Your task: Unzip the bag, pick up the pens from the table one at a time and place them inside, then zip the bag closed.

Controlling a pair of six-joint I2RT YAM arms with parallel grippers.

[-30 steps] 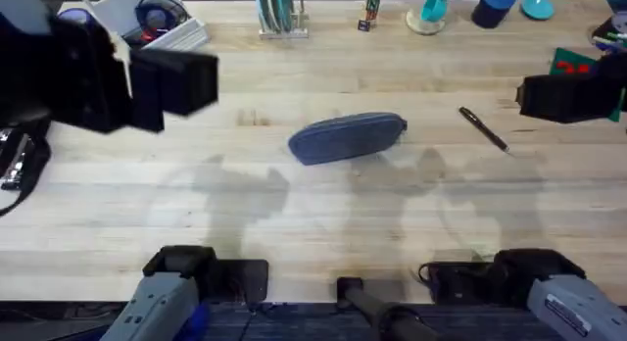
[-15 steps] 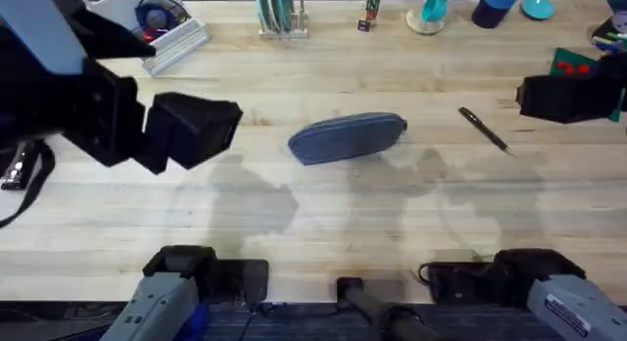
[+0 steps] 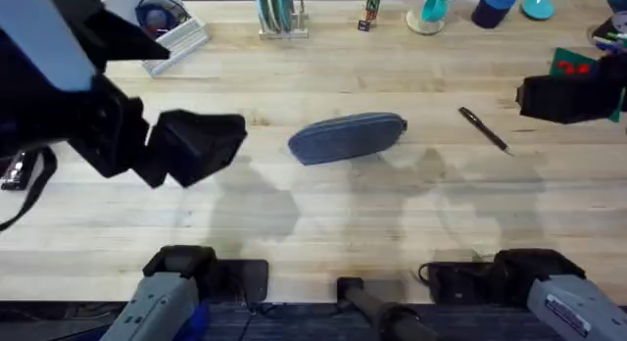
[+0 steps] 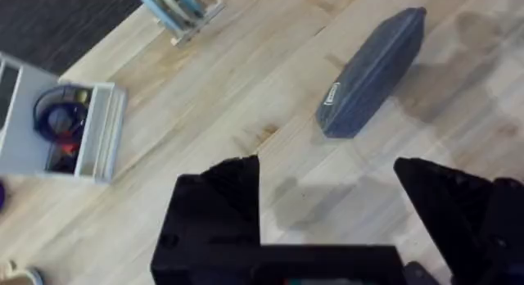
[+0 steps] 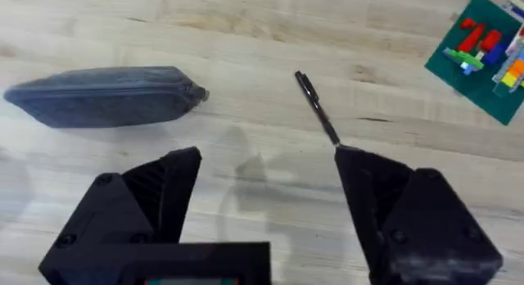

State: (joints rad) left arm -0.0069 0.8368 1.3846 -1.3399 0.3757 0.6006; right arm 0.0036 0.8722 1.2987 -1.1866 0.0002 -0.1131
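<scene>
The left tool (image 3: 211, 145) hangs above the desk (image 3: 323, 214), fingers spread apart, angled toward the bag (image 3: 347, 137) lying mid-desk. The right tool (image 5: 266, 203) sits raised at the right edge, fingers apart, near the pen (image 3: 484, 128).

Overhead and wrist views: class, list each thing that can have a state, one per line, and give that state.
bag: zipped shut, lying on the table.
pen: lying loose on the table, right of the bag, not held.
left end effector: open, empty, above the table.
right end effector: open, empty, near the pen.
</scene>
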